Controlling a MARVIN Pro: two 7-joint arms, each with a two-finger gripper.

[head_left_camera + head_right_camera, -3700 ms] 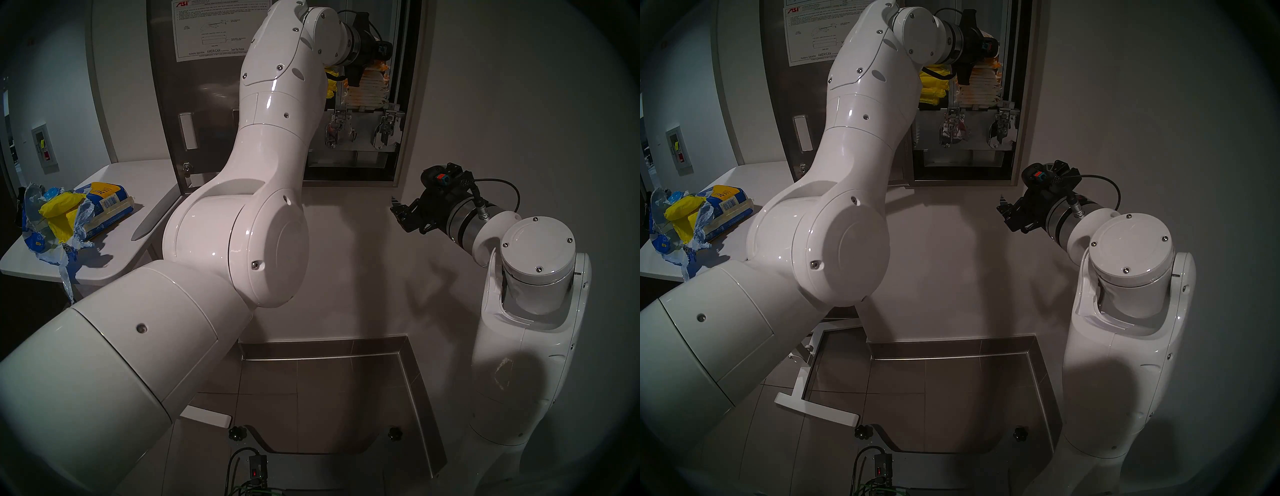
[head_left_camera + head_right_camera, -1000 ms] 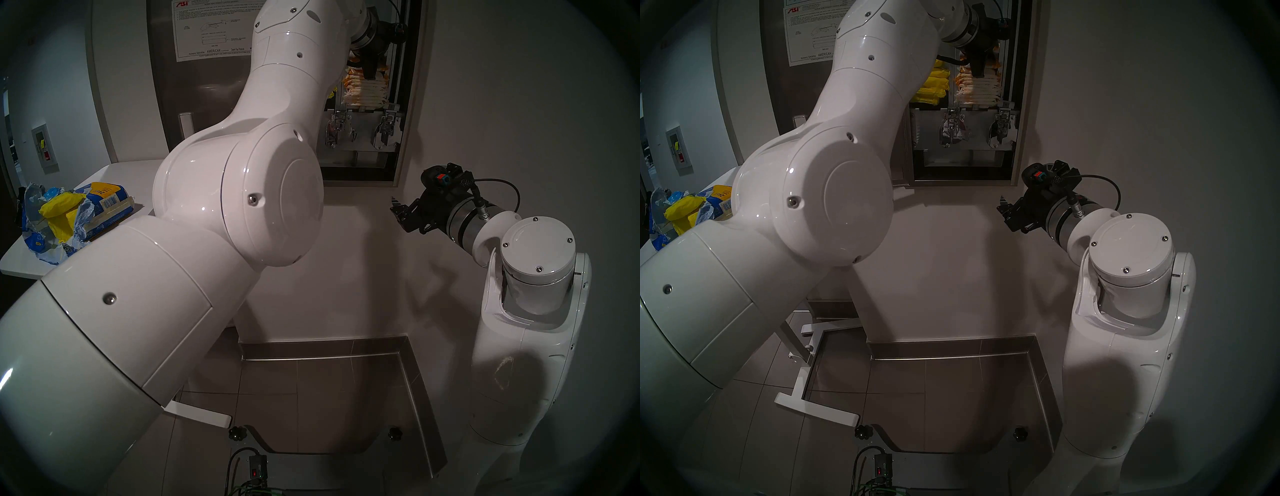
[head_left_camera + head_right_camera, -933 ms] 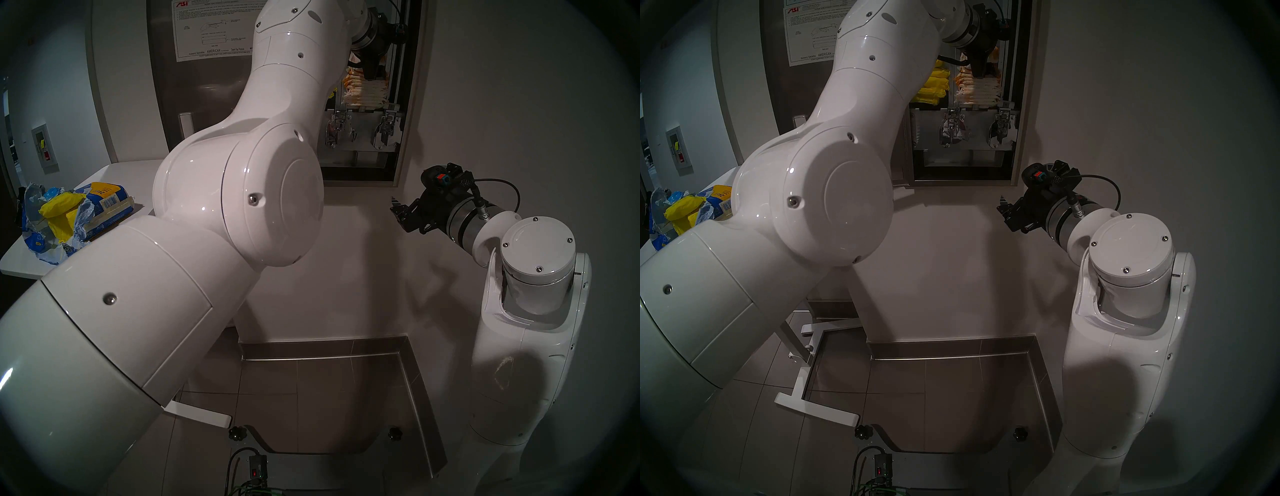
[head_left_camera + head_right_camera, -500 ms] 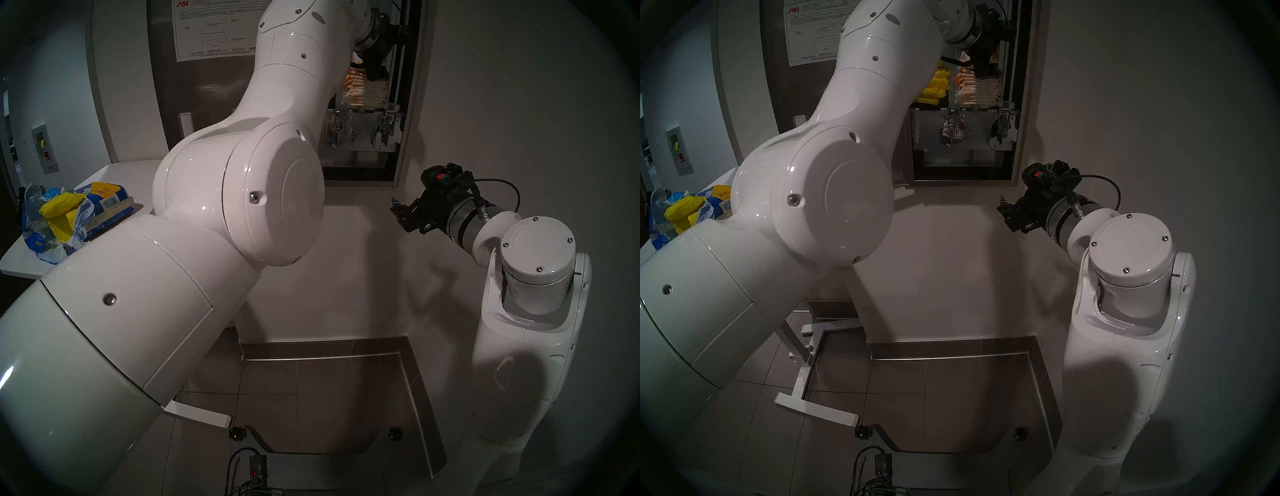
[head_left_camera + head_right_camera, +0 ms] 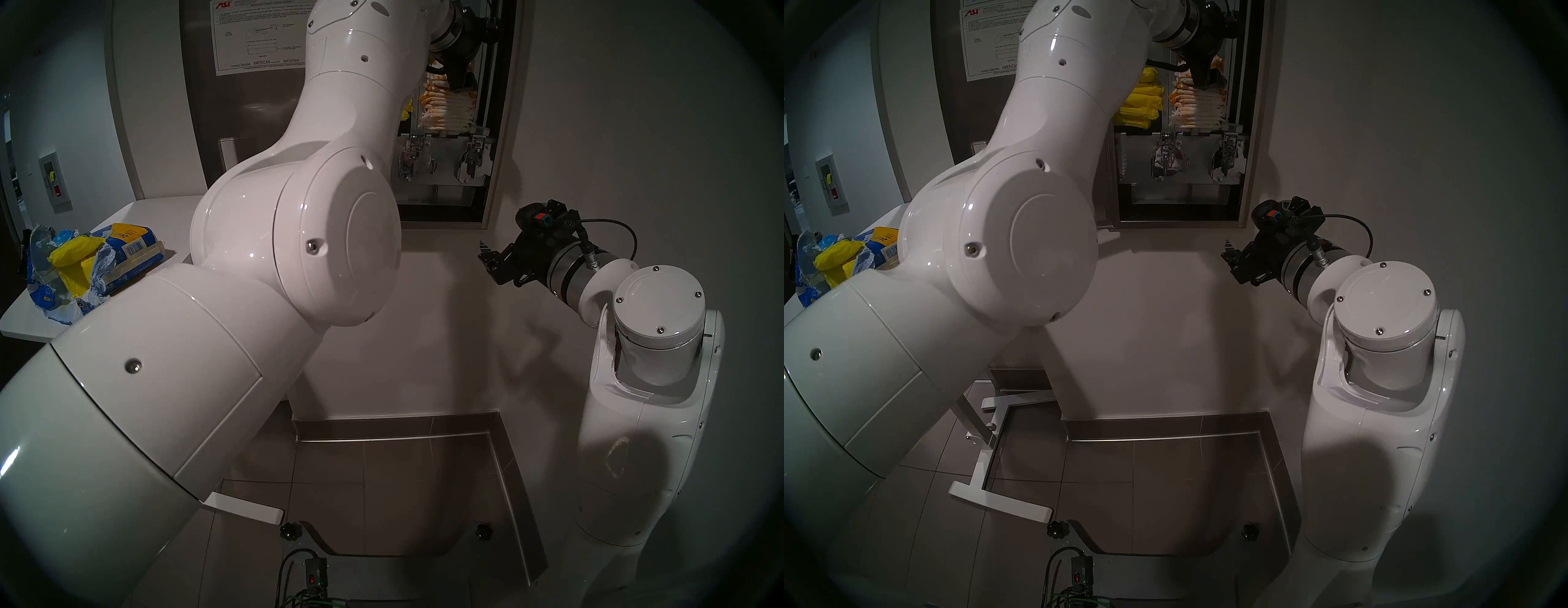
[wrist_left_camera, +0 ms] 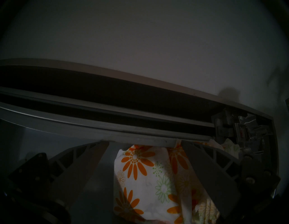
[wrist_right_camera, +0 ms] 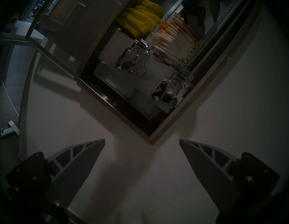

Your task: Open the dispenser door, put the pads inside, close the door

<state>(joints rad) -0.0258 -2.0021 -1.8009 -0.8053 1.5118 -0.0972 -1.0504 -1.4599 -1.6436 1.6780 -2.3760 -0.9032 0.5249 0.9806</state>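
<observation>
Two stacks fill the dispenser [image 5: 1248, 127]: yellow packets [image 5: 1142, 104]; pads [image 5: 1202, 110]; both hands wide, empty.

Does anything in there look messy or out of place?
Yes. The top flowered pad sits crumpled and tilted on the neat pad stack, under the open left pincer. On the side table, a torn blue bag spills yellow packets.

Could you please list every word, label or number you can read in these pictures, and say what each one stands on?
"ASI", in red: top corner of the white instruction sheet on the back of the dispenser door.
"AMERICAN": bottom line of that sheet; the other print is too small to read.
"FREE", uncertain: chrome lever inside the dispenser.
Blue-and-yellow bag: barcode label and print, too small to read.
</observation>
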